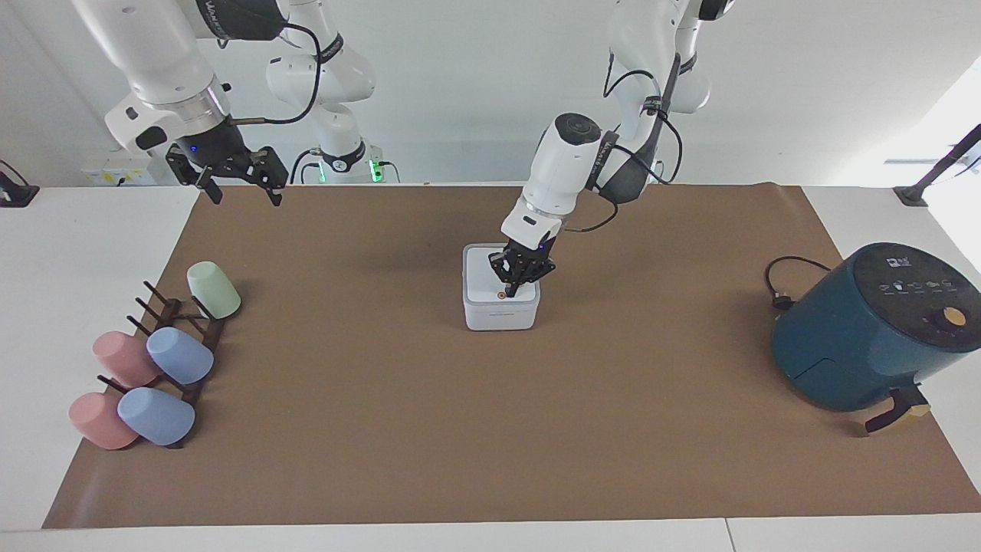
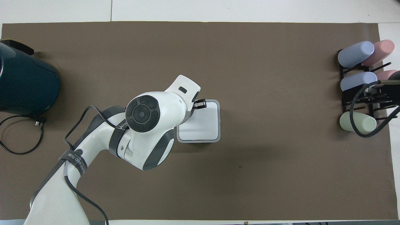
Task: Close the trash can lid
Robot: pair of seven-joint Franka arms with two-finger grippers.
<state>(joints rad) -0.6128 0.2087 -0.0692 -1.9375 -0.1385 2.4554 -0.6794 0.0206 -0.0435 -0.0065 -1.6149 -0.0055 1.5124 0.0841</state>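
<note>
The small white trash can [image 1: 500,314] stands mid-mat. Its lid [image 1: 481,277] lies flat on top, and the orange-ringed dot [image 1: 502,293] shows near the edge farther from the robots. My left gripper [image 1: 511,291] points down with its fingers together. Its tip rests on the lid right beside the dot. In the overhead view the left arm covers part of the trash can [image 2: 218,125] and the lid [image 2: 204,123], and the left gripper [image 2: 201,104] shows at the lid's corner. My right gripper [image 1: 244,196] is open and empty and waits raised over the cup rack.
A dark teal air fryer [image 1: 874,326] with a black cable [image 1: 782,280] sits at the left arm's end of the table. A dark rack [image 1: 184,337] with several pastel cups [image 1: 180,356] sits at the right arm's end. A brown mat [image 1: 490,429] covers the table.
</note>
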